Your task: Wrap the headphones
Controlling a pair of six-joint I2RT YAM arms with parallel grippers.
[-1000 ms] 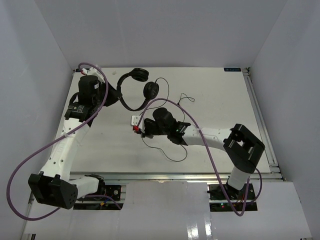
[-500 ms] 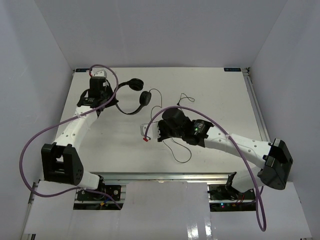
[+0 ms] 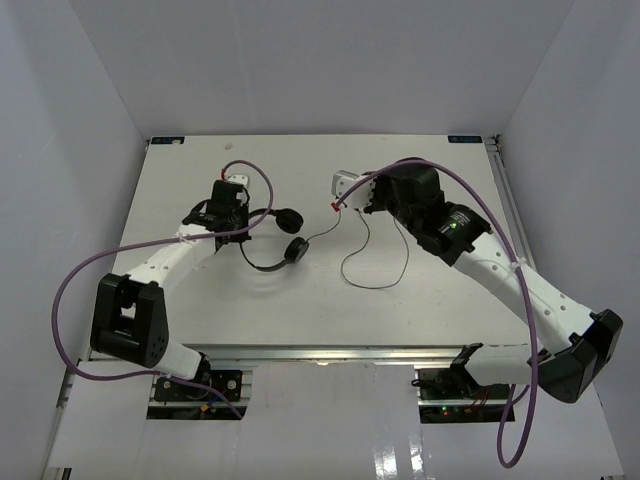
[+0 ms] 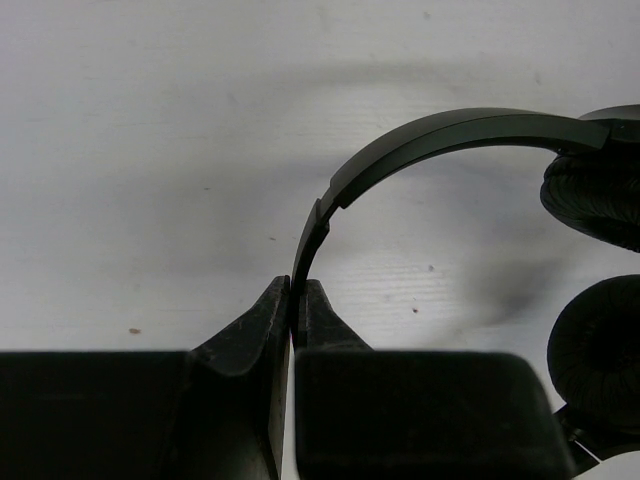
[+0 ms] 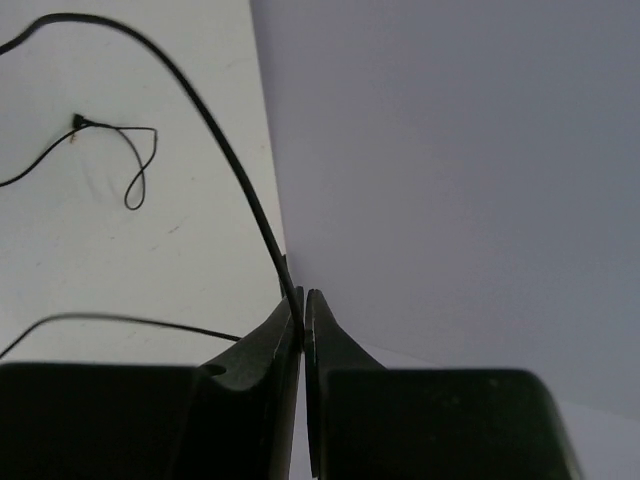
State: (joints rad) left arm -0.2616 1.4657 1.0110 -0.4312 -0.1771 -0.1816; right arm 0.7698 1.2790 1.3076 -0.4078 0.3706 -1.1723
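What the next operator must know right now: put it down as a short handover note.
Left end effector: shut on the headband of the headphones, which are left of the table's middle.
Right end effector: shut on the cord, to the right of the headphones.
Done: both grasps are made.
Left to do: no turn of cord shows around the headphones, and the slack lies in a loose loop on the table. Wind it on.
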